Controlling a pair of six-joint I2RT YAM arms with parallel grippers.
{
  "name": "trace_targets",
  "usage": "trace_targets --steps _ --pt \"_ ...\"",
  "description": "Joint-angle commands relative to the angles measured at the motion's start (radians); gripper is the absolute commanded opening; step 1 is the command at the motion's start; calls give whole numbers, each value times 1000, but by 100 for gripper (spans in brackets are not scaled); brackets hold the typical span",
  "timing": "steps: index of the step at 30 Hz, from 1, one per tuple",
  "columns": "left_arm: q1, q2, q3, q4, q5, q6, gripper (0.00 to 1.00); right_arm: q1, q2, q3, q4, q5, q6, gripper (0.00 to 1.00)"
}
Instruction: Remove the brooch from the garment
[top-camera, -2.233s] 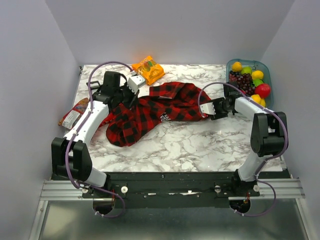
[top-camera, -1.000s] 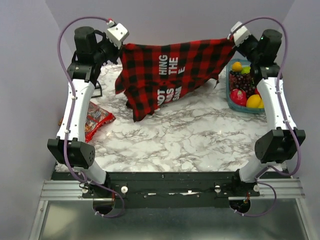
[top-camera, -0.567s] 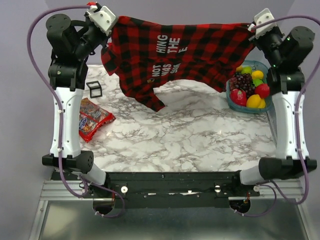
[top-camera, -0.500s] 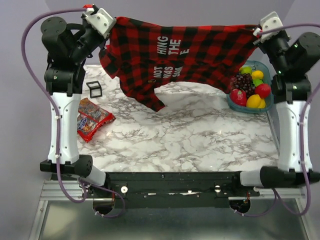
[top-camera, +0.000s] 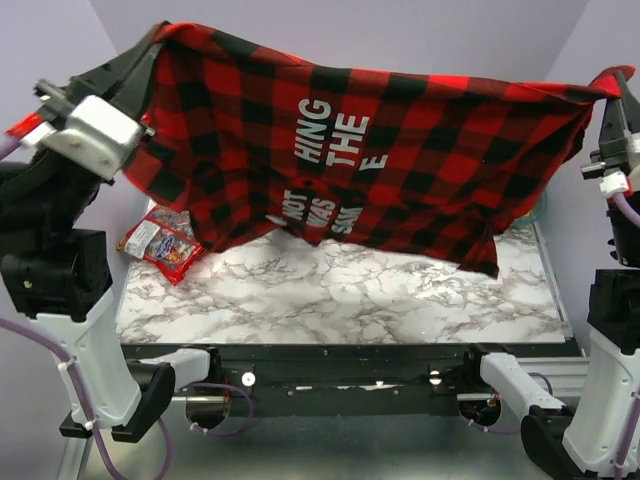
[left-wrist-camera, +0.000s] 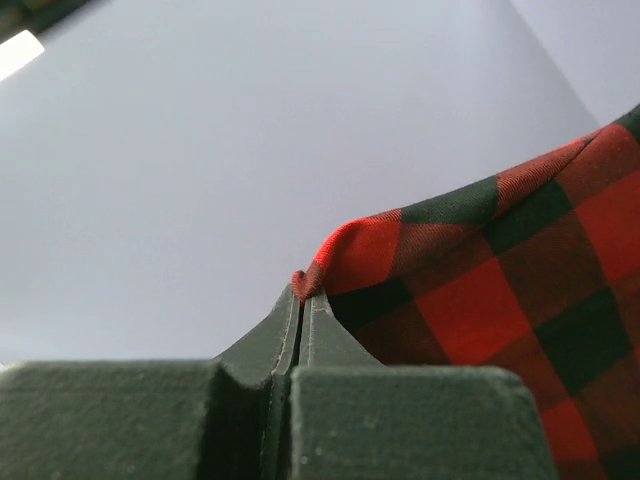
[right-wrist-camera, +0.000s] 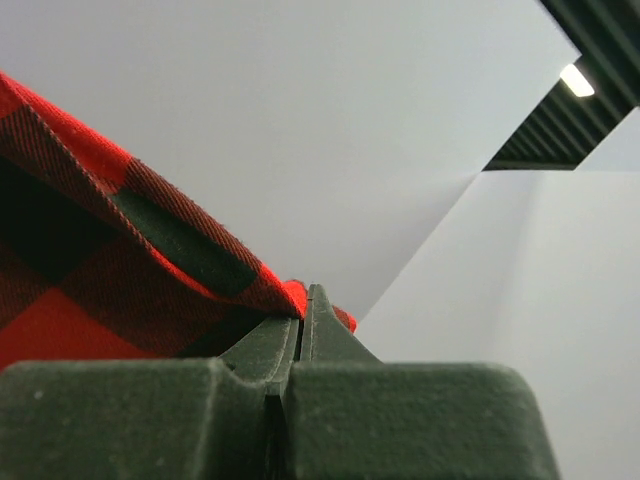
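I hold the red-and-black plaid fabric shirt spread between my two arms, well above the white marble table. My left gripper pinches its left corner, my right gripper its right corner. Below its left edge a red foil snack packet lies on the table.

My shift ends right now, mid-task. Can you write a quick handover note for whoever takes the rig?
Left gripper: shut on one top corner of the garment.
Right gripper: shut on the opposite corner.
The garment hangs spread between them above the table, lettering facing the top camera.
Done: garment opened out.
To do: the brooch is visible just left of the lettering "NOT"; remove it.
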Motion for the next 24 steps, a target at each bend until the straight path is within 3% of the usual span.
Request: trace_targets --steps 1,5,7,15,19,24 --pt "3 35 104 104 8 -86 0 -10 21 32 78 55 92 0" --pt "3 6 2 77 -2 -21 0 -10 18 -40 87 42 51 1" --pt "3 -38 -151 63 -21 31 0 -10 -6 -103 87 5 -10 0" --pt "3 -134 -793 55 -108 231 0 -10 -139 -606 -22 -142 -238 0" --pt "3 -25 -963 86 -113 285 0 -10 -106 -746 -66 -205 -267 1" --pt "3 203 -937 104 -153 289 0 -10 131 -772 36 -149 -278 0"
